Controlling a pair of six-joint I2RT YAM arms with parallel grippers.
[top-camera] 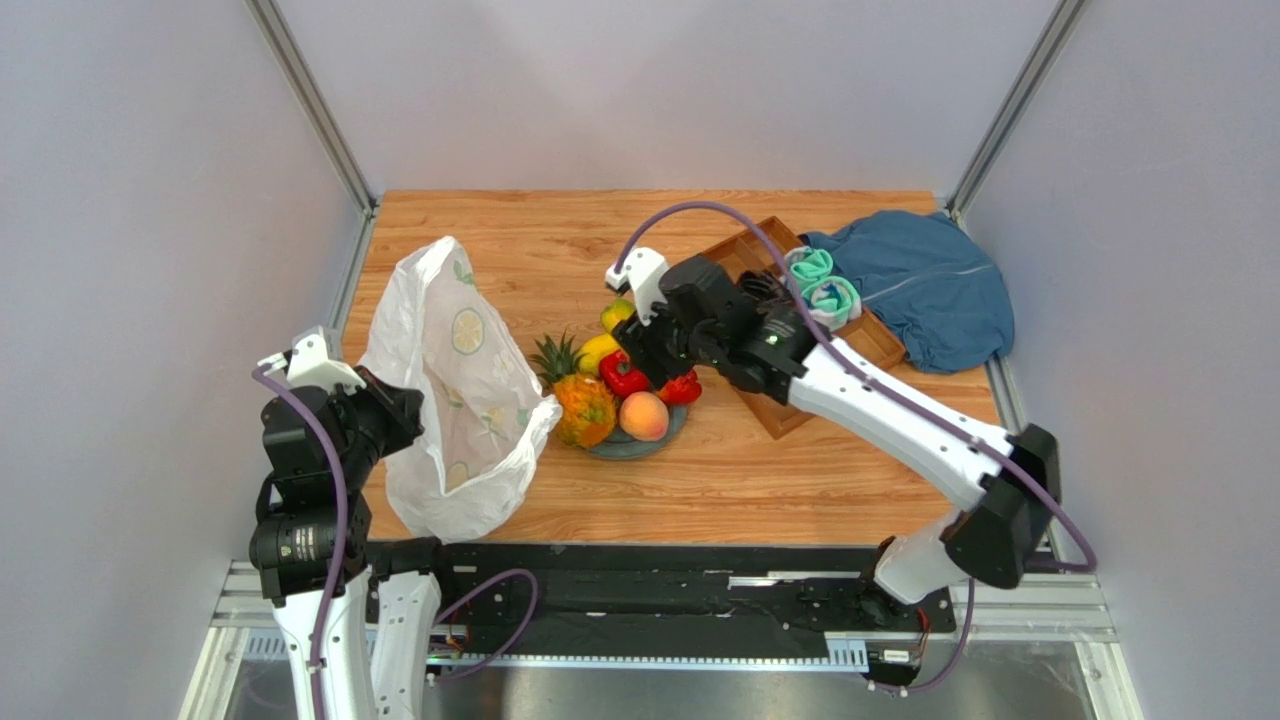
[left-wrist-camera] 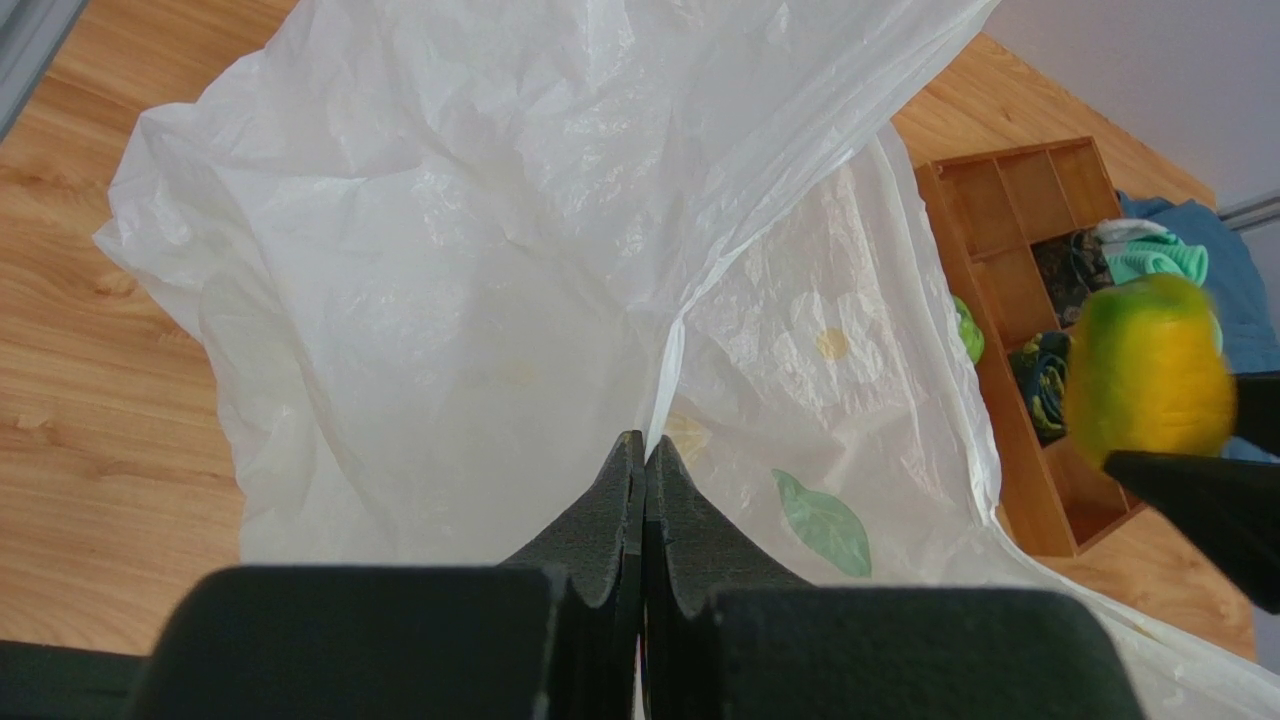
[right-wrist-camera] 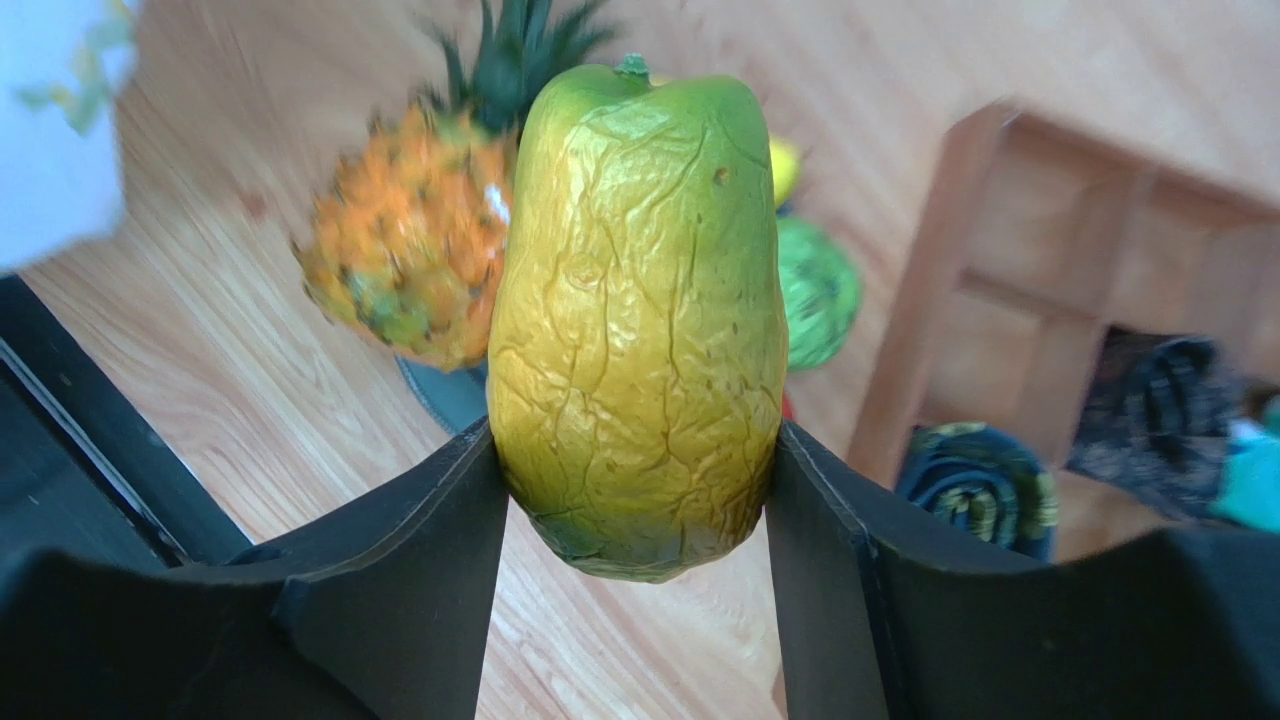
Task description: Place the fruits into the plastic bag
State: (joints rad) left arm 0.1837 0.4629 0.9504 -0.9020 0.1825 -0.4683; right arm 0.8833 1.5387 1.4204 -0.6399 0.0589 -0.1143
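left gripper (left-wrist-camera: 643, 503): fingers pressed tight together, pinching a fold of the plastic bag's rim at the left side of the table.
plastic bag (top-camera: 451, 375): white and thin, with citrus slices and leaves printed on it. it stands near the left edge of the table (top-camera: 721, 488), held up with its mouth gaping toward the fruit. from the left wrist view the inside is all crinkled white film, and i can't make out any fruit in it.
right gripper (right-wrist-camera: 634, 450): clamped on the mango, one dark finger against each side of it.
mango (right-wrist-camera: 639, 315): yellow-green and wrinkled, stem end up, held clear of the wood above the fruit pile. the left wrist view shows it in the air off to the right of the bag, outside it.
pineapple (top-camera: 579, 402): orange with a green crown, on the plate, the fruit nearest the bag.
peach (top-camera: 643, 416): on the plate, just right of the pineapple.
red fruits (top-camera: 621, 372): on the plate, partly under the right gripper.
green round fruit (right-wrist-camera: 819, 293): behind the mango in the right wrist view, near the tray.
plate (top-camera: 628, 447): grey, mid-table, just beside the bag.
wooden tray (top-camera: 775, 240): compartmented, right of the plate, partly hidden by the right arm.
socks (top-camera: 822, 285): rolled, teal, in the tray.
blue cloth (top-camera: 932, 285): bunched at the far right.
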